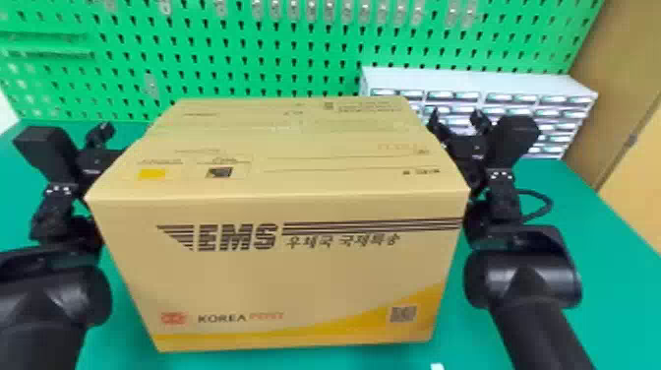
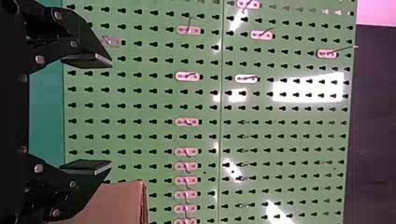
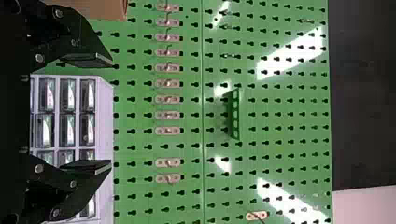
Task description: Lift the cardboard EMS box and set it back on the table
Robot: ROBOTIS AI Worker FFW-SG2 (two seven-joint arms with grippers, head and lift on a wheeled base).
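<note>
The cardboard EMS box point(image 1: 275, 275) stands upright and closed, its printed front facing me, between my two arms. At its left side is my left gripper point(image 1: 102, 134); at its right side, near the far corner, my right gripper point(image 1: 456, 119) points forward. Both wrists lie close against the box's sides; actual contact is hard to tell, as is whether its underside rests on the table. In the left wrist view, my left gripper point(image 2: 110, 113) is open and empty beside a box edge point(image 2: 116, 203). The right wrist view has my right gripper point(image 3: 111, 112) open and empty, a box corner point(image 3: 105, 8) beyond one finger.
Green table point(image 1: 605, 275) surface extends on both sides of the box. A green pegboard point(image 1: 206, 49) with small hooks rises behind. At the back right stands a white cabinet of small drawers point(image 1: 492, 81), beyond the right gripper. A small white item point(image 1: 436, 366) is at the front edge.
</note>
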